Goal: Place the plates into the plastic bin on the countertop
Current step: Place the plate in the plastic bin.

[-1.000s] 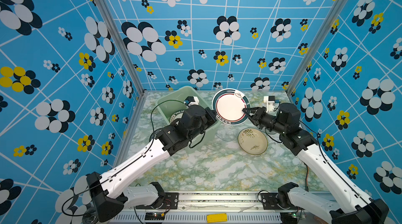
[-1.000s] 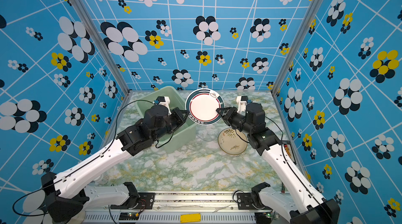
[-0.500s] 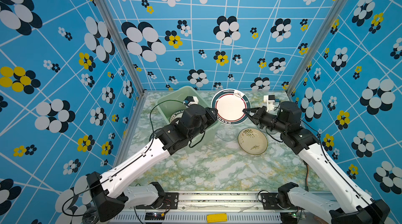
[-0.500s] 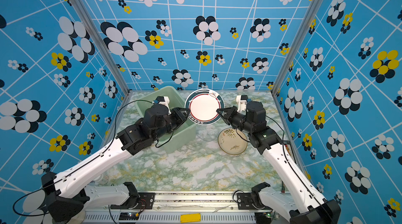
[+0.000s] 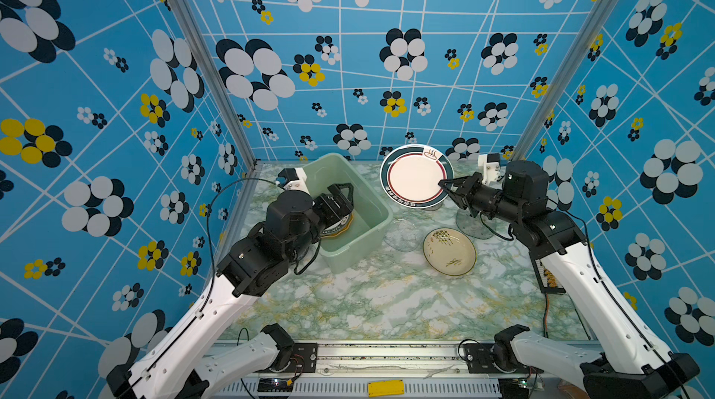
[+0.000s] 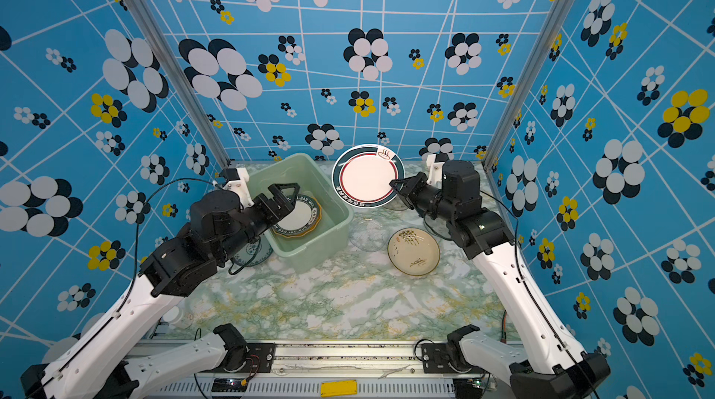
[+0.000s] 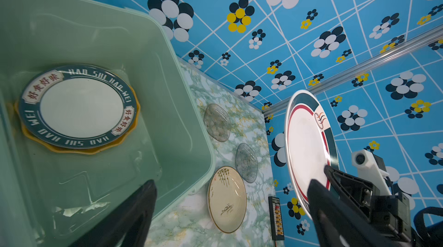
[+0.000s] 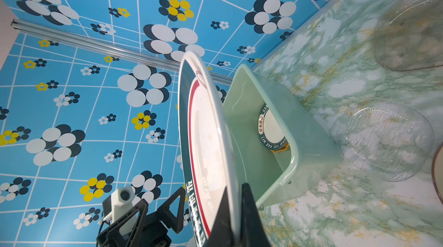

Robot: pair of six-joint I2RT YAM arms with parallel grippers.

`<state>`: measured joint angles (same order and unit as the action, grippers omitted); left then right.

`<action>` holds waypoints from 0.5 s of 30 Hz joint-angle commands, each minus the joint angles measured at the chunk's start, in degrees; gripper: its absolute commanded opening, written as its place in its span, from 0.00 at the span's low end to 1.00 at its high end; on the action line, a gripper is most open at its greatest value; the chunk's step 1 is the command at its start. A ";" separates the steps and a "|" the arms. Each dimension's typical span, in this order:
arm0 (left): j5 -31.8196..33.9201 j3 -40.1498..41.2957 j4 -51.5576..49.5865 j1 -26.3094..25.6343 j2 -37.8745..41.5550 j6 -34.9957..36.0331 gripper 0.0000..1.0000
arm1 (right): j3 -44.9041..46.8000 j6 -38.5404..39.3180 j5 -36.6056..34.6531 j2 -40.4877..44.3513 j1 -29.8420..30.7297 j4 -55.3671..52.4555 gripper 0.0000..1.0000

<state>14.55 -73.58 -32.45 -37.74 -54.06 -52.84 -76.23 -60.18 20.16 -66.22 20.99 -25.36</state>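
From my seat the marbled counter (image 5: 367,300) is the biggest thing, glossy white veined with green and yellow. The plastic bin (image 5: 358,255) stands toward its back-left corner: a pale mint tub, faintly translucent, with rounded corners and a rolled rim.

The red-ringed plate (image 5: 414,178) hangs in the air by the back edge, just right of the bin. Both top views give me its full round face, white with a dark green border. The right wrist view shows it almost edge-on and my right pincer (image 5: 442,184) clenched on its rim.

Only the left wrist view reads the bin's contents well. A lettered plate (image 7: 81,106), white with a dark band, lies flat on a yellow scalloped plate (image 7: 79,150) on the bin floor.

The cream plate (image 5: 449,252), shallow and glazed with a thin dark rim and small brush marks, lies on the counter toward the right edge. A ribbed clear glass plate lies between it and the bin. It is faint from above and plain from the right wrist.

A blue-green patterned plate (image 6: 251,254) peeks from under my left arm in a top view, just left of the bin.

My left pincer (image 6: 295,198) is spread wide and empty over the bin.
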 commanded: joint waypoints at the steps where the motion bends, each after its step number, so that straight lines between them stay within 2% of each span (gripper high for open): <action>1: -1.34 -1.24 -6.65 3.98 1.77 7.69 0.99 | -3.58 0.54 -1.28 -2.57 0.70 -1.43 0.00; 4: -1.75 -1.98 -10.24 8.36 2.71 10.32 0.99 | -7.65 -1.03 -3.57 -6.09 1.92 -4.63 0.00; 7: -2.80 -2.02 -12.08 11.26 2.80 11.53 0.99 | -10.48 -6.70 -7.56 -8.80 4.51 -4.84 0.00; 15: -3.73 -0.69 -12.64 15.34 2.80 9.49 0.99 | -14.92 -21.95 -20.57 -16.07 14.30 -2.14 0.00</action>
<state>11.70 -74.11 -43.81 -23.49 -51.57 -43.86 -88.68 -74.81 6.35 -80.79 32.73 -30.52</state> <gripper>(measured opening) 0.992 0.066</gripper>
